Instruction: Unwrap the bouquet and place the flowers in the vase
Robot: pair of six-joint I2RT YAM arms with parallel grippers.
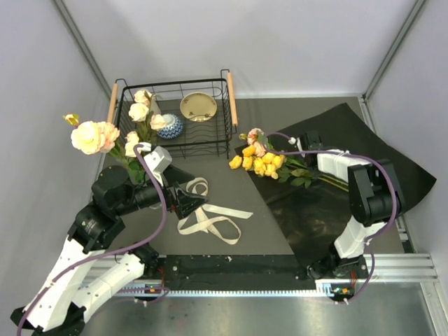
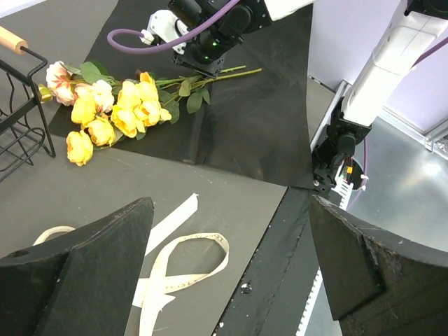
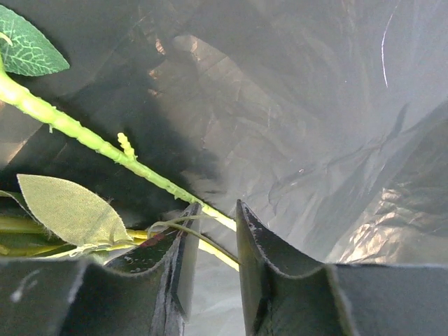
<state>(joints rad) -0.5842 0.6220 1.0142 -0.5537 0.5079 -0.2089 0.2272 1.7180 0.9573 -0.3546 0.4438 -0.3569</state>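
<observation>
The right gripper (image 3: 217,213) is low over the black paper (image 3: 315,105), and its 2 jaws stand only a narrow slit apart. 1 thin green stem (image 3: 140,168) runs into this slit, but we cannot tell whether the jaws really pinch it or only stand around it. The stem belongs to the flowers (image 1: 260,159), a bunch of yellow and pink roses lying on the opened paper at the right of the worktop (image 1: 238,234), with the heads toward the wire basket (image 1: 210,143). The left gripper (image 2: 227,210) hangs fully open and holds nothing, above the loose ribbon (image 1: 206,218) at the near left.

The bouquet lies unwrapped, so we judge that the step in hand is taking stems for the vase. A few standing roses (image 1: 91,136) show at the far left, but we cannot see the vase itself. The next move calls for a firm closing on the stem, then a lift clear of the paper and a carry to the left.
</observation>
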